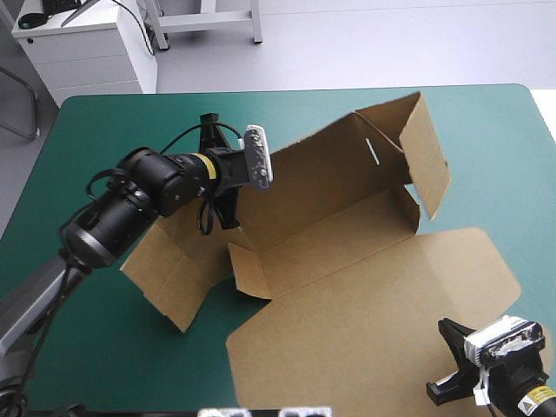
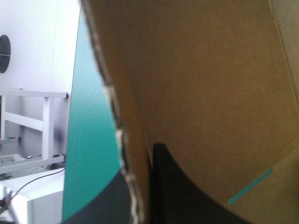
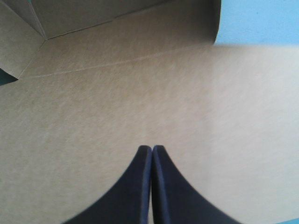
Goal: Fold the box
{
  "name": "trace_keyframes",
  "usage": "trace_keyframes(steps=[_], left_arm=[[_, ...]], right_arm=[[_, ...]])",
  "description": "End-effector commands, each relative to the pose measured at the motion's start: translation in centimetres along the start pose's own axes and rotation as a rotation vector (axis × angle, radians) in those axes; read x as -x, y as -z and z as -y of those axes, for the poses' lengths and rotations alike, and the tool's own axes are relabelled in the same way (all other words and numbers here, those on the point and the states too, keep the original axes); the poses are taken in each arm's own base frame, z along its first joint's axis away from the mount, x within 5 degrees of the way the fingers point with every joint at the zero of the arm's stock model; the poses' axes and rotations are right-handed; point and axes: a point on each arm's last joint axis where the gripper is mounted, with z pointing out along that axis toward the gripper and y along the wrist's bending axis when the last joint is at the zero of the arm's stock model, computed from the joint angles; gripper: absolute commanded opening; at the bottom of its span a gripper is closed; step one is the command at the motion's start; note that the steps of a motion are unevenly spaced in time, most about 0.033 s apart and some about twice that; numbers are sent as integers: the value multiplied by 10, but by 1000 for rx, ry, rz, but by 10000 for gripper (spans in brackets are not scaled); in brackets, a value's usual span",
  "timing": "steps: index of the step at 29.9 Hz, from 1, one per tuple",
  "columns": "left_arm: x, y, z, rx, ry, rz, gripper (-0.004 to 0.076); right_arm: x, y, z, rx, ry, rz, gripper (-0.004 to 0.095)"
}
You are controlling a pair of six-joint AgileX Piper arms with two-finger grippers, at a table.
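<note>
The brown box (image 1: 347, 217) lies open in the middle of the table, with its back wall raised, its end flaps standing out and its lid (image 1: 391, 313) flat toward the front right. My left gripper (image 1: 228, 178) is at the left end of the back wall. In the left wrist view that gripper (image 2: 140, 163) is shut on the box (image 2: 210, 93), with the ragged board edge between its black fingers. My right gripper (image 1: 445, 363) is at the lid's front right corner. In the right wrist view this gripper (image 3: 152, 149) is shut and empty, just above the flat board (image 3: 117, 93).
A side flap (image 1: 174, 278) of the box stands tilted up under my left arm. Bare teal-green cover (image 1: 113, 130) shows at the far left, along the front left and at the far right of the table (image 1: 495, 139).
</note>
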Motion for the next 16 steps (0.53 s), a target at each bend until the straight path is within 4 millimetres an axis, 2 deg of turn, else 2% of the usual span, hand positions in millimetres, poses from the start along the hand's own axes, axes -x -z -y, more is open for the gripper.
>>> trace_keyframes(steps=[1,7,16], left_arm=[[21,7,-7,161,-122,-7,8],[36,-7,1,180,-188,7,7],[34,-7,-2,217,-176,-18,-8]], right_arm=[[13,4,1,-10,-17,80,-19],[14,4,2,-18,-31,101,-19],[18,4,3,-30,-112,143,-19]])
